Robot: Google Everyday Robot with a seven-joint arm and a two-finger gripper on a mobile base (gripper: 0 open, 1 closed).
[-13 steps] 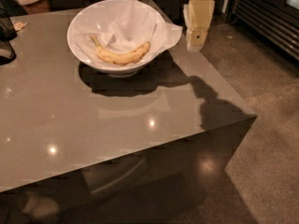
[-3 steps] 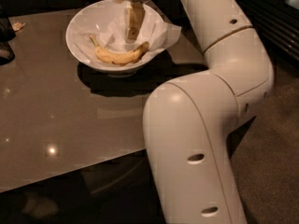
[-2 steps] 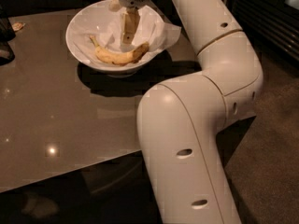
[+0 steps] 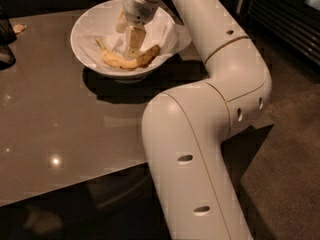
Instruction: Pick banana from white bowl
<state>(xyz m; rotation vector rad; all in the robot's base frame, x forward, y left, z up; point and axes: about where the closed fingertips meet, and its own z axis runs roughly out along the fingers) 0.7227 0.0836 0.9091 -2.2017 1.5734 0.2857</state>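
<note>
The gripper (image 4: 132, 46) hangs low inside the white bowl (image 4: 82, 44), right over the middle of the banana (image 4: 129, 60); whether it touches the fruit cannot be told. Its wrist hides part of the bowl's far rim and some of the crumpled paper (image 4: 167, 31). The bowl's foot is lost in shadow. The arm (image 4: 200, 134) crosses the near edge of the surface (image 4: 60, 119), and the arm's lower end is cut off by the bottom edge. At the far left a dark object (image 4: 6, 44) is cropped by the picture's edge and cannot be identified. Beside it lies a pale scrap (image 4: 19, 28), too small to tell.
</note>
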